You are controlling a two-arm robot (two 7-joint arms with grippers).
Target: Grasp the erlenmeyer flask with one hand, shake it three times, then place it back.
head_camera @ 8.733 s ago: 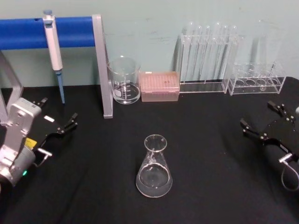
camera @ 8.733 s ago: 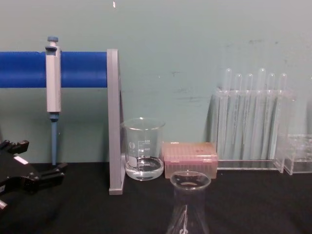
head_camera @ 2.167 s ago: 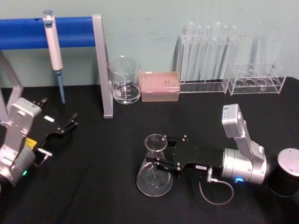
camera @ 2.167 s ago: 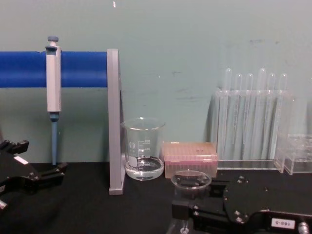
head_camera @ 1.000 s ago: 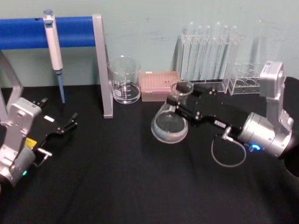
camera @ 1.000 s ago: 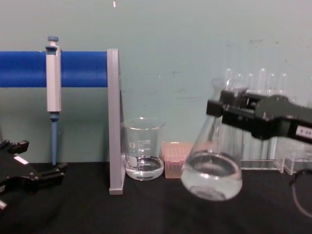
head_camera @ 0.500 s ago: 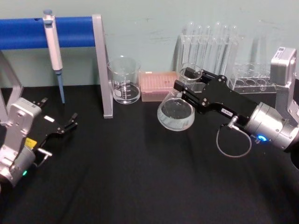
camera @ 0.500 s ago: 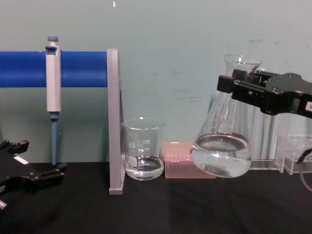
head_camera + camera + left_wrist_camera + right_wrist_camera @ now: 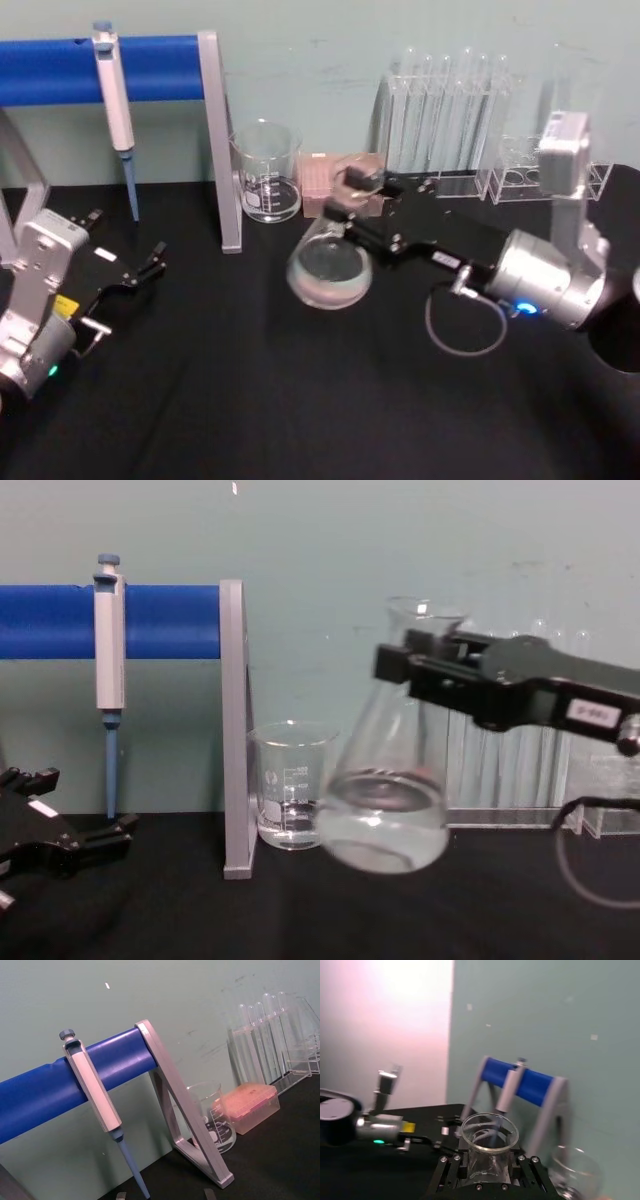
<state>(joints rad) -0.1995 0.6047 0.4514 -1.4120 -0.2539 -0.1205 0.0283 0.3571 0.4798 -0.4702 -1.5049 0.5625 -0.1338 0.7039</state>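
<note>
Aloft: erlenmeyer flask (image 9: 328, 268) hangs clear of the black table (image 9: 250, 400), gripped at the neck by the right gripper (image 9: 352, 212). Both of its fingers are closed tight on the glass just under the flared rim.

- Flask: clear glass, with a wide conical base, a narrow neck and a round open mouth. It is tilted, with the base swung toward the robot's left and the rim leaning right.
- Contents: clear liquid pooled in the base. Its surface shows plainly in the chest view (image 9: 385, 815).
- Printed markings: too blurred to read.
- Position: mid-table. From the chest view it is in front of the pink tip box and just left of the test tube rack (image 9: 520, 770).
- Right wrist view: the rim (image 9: 489, 1132) sits between two black fingers studded with screws.
- Left gripper (image 9: 125, 255): parked low at the robot's left, with its fingers spread apart and nothing between them.
- Backdrop: a pipette (image 9: 115, 100) hangs on the blue bar, and a pink tip box (image 9: 318, 180) is beside the beaker.
</note>
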